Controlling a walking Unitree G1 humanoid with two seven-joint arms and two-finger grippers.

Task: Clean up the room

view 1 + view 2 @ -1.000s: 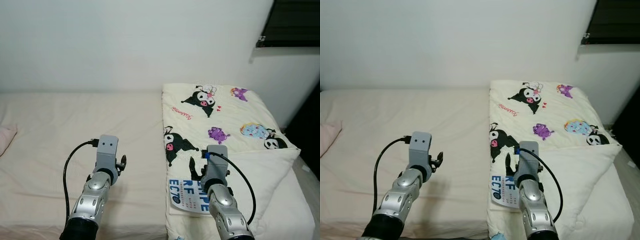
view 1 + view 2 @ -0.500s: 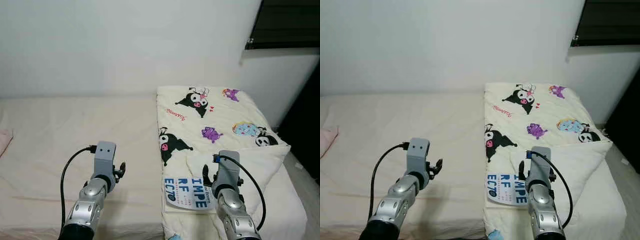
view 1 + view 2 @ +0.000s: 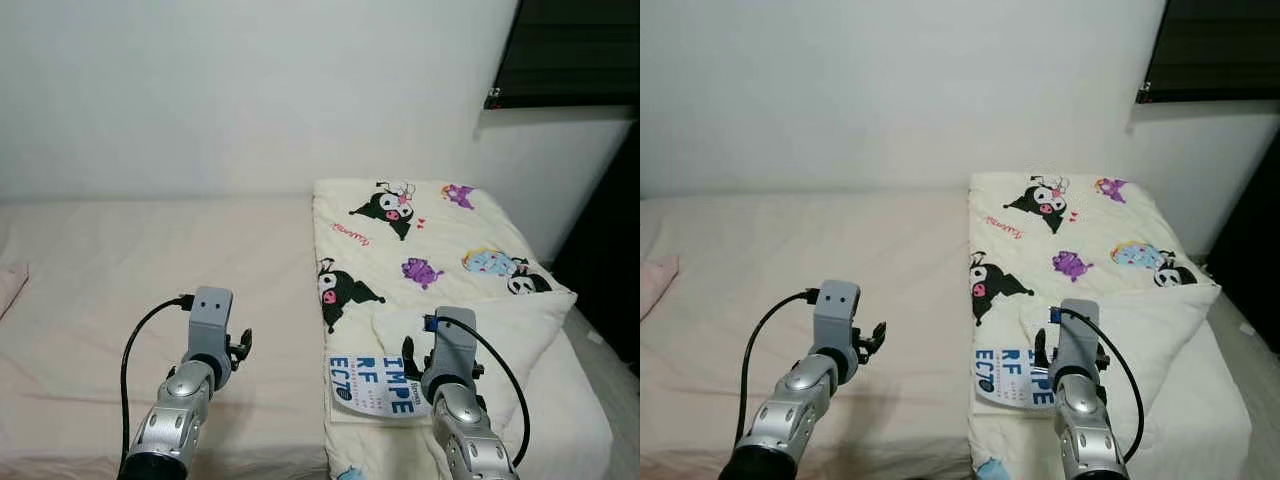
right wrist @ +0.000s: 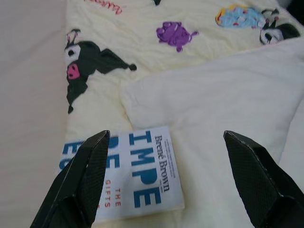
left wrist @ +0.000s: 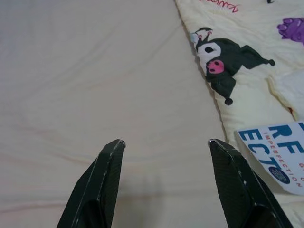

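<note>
A cream-sheeted bed (image 3: 120, 260) carries a folded cartoon-print blanket (image 3: 420, 250), with a book (image 3: 375, 385) on it.

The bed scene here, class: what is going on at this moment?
A humanoid robot stands at a bed, both arms held out over it. The right end effector is open and hovers above a white book with blue lettering, which lies on a folded cartoon-print blanket beside its folded-over white underside. The left end effector is open too, above the bare cream sheet next to the blanket's edge. Neither holds anything; the book has not been picked up yet.
</note>
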